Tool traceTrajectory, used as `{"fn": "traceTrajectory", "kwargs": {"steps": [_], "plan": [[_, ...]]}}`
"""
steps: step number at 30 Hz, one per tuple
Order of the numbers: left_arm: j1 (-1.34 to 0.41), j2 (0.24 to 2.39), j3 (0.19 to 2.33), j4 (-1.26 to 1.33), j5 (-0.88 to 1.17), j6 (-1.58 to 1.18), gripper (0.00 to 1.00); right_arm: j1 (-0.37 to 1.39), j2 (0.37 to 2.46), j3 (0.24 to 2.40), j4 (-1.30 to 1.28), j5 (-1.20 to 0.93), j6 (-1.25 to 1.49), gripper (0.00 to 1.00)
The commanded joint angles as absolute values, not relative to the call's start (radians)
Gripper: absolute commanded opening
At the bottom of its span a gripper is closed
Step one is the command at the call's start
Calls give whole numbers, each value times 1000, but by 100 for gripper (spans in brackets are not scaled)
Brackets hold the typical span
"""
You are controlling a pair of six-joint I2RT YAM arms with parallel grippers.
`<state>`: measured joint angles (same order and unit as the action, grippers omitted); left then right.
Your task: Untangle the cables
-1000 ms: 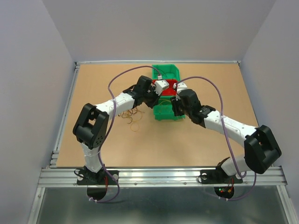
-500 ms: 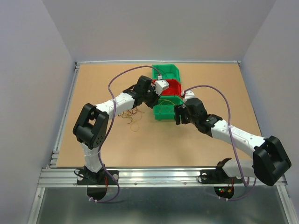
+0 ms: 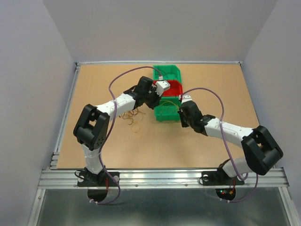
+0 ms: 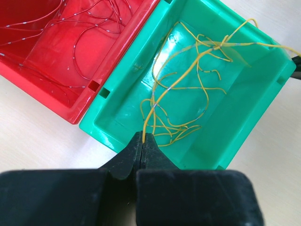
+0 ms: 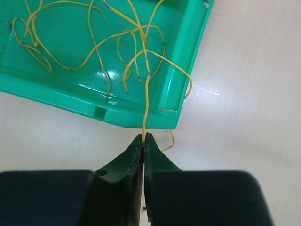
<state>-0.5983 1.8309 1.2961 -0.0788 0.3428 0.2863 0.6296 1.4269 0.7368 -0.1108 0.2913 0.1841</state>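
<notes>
Only overhead: loose cables (image 3: 133,116) on table (image 3: 94,84).

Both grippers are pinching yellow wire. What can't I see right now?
1. Left wrist view: red bin and its reddish wires are cut off by the top and left edges.
2. Either wrist view: whether left gripper and right gripper hold the same yellow wire; crossings in the green bin obscure it.
3. Top external: loose wires on the table are too small to sort.
</notes>
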Motion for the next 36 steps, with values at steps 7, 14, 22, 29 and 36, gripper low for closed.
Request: {"fn": "traceTrajectory", "kwargs": {"steps": [7, 14, 22, 29, 36], "plan": [[-592, 1824, 1321, -64, 342, 284, 0, 644, 1302, 773, -66, 250, 160, 1], [-594, 1828, 1325, -69, 350, 287, 0, 641, 1342, 945, -78, 165, 56, 1], [-592, 1835, 1327, -71, 354, 287, 0, 581, 1499, 1107, -75, -107, 9, 1], [-586, 1812, 1309, -64, 379, 281, 0, 476, 1542, 1011, 99, -351, 52, 1], [-586, 1810, 1312, -96, 426, 295, 0, 428, 1690, 1040, 130, -408, 64, 1]]}}
